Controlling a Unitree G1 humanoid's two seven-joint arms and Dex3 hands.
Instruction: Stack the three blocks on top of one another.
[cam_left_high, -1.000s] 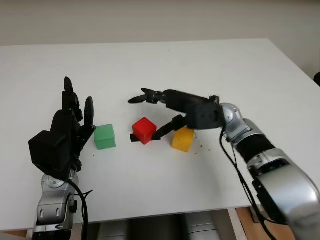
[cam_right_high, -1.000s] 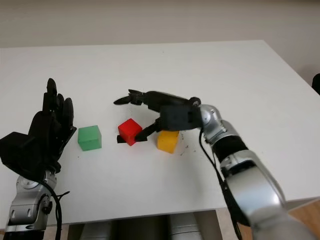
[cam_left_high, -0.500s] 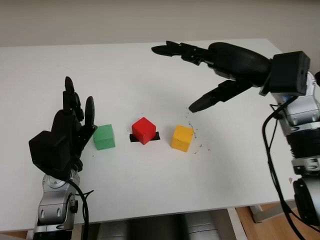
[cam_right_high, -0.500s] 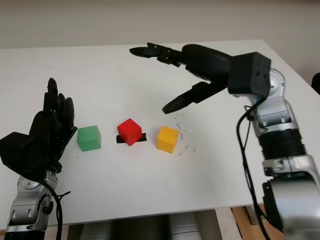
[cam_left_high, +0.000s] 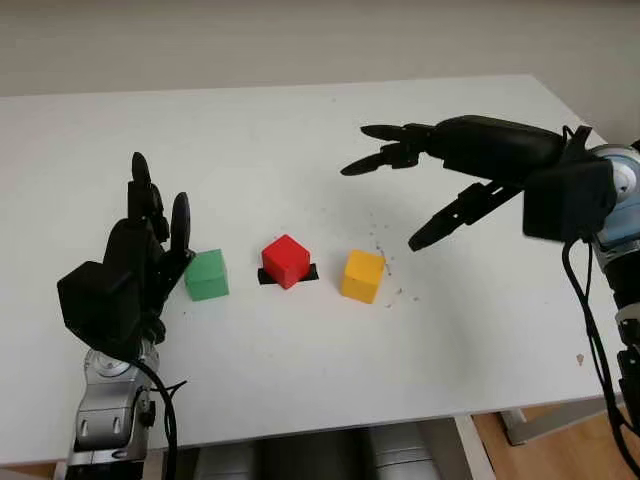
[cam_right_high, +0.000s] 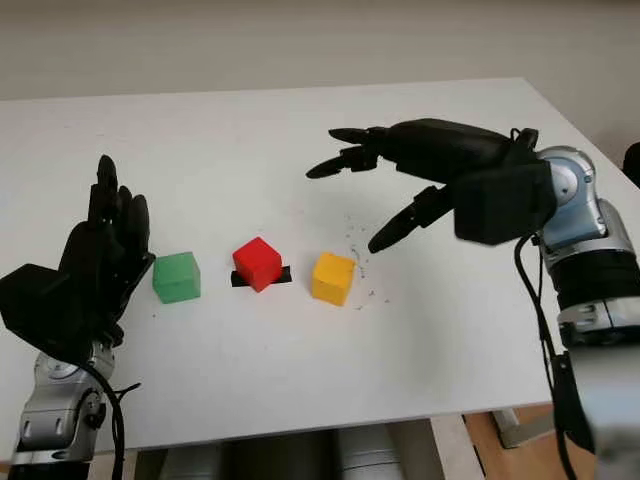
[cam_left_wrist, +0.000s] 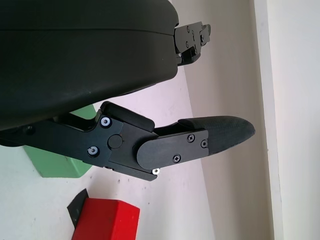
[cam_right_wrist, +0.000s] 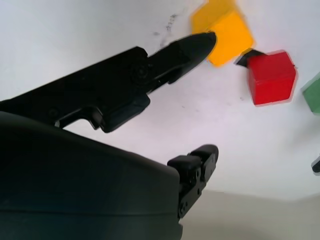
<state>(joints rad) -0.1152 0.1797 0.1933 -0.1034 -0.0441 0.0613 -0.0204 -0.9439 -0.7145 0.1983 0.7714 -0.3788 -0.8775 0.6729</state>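
Evidently stacking is unstarted: open right hand (cam_left_high: 420, 195) hovers above the yellow block (cam_left_high: 362, 276), needing descent to grasp it; left hand (cam_left_high: 130, 265) open beside the green block (cam_left_high: 207, 275).

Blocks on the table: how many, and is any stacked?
3, none stacked, in a row: green block by the open left hand, red block in the middle, yellow block nearest the open right hand.

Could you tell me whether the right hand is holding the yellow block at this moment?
No, the right hand is open above the table, apart from the yellow block.
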